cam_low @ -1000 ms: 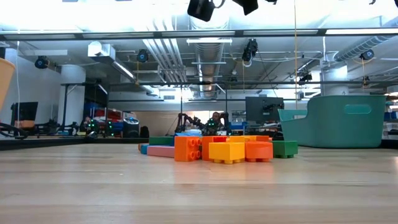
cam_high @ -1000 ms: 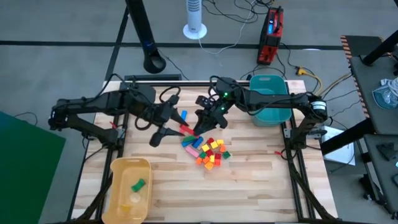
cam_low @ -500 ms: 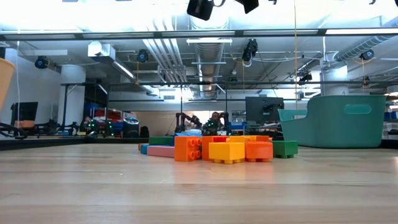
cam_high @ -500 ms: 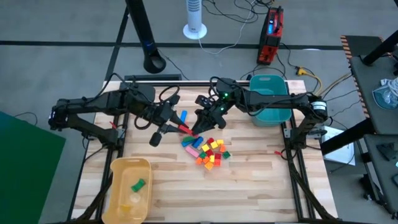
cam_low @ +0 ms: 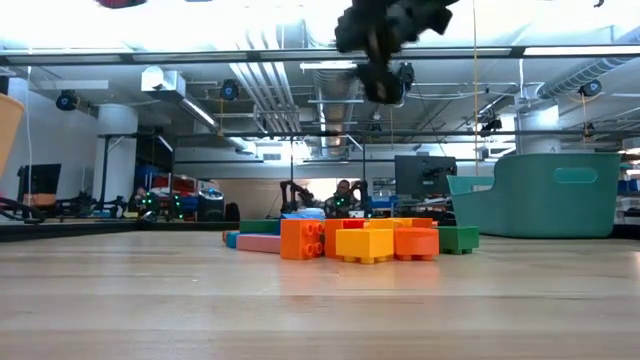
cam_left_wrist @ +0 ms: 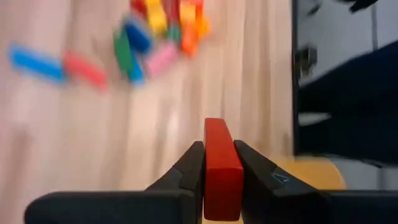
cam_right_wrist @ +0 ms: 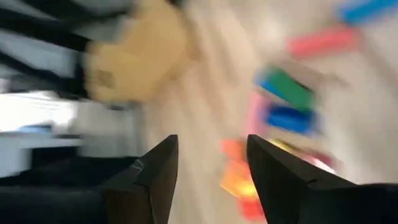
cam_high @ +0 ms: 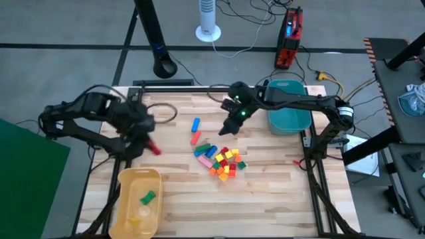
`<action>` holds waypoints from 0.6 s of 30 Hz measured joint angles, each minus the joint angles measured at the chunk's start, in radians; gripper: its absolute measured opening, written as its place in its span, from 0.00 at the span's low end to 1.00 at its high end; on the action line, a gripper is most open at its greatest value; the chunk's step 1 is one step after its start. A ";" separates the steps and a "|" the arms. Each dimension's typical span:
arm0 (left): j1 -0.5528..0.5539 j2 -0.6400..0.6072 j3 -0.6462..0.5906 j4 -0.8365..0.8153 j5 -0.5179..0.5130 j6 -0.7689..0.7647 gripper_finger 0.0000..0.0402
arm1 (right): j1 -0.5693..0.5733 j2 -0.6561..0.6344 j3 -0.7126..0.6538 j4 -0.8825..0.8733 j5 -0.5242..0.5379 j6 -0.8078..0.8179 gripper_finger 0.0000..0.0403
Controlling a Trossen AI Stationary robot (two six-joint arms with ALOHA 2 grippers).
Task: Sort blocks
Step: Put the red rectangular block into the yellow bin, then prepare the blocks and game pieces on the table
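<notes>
Left gripper [cam_left_wrist: 219,163] pinches a red block [cam_left_wrist: 221,167] between its fingers, above the table near the yellow tray [cam_high: 138,201]. Right gripper [cam_right_wrist: 211,163] — fingers spread, nothing between them — hangs over the pile of blocks [cam_high: 221,159].

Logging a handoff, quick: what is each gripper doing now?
Left gripper: shut on a red block.
Right gripper: open, holding nothing.
</notes>
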 joint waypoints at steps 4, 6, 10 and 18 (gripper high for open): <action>-0.137 -0.024 -0.054 -0.063 0.011 -0.196 0.11 | 0.007 0.010 0.000 -0.162 0.127 -0.074 0.42; -0.221 -0.030 -0.087 -0.055 0.023 -0.289 0.11 | 0.009 0.017 0.000 -0.185 0.147 -0.088 0.41; -0.371 -0.025 -0.143 -0.053 0.012 -0.505 0.12 | 0.011 0.018 -0.001 -0.187 0.151 -0.101 0.41; -0.529 -0.004 -0.233 -0.018 0.015 -0.702 0.52 | 0.011 0.018 -0.001 -0.191 0.176 -0.124 0.48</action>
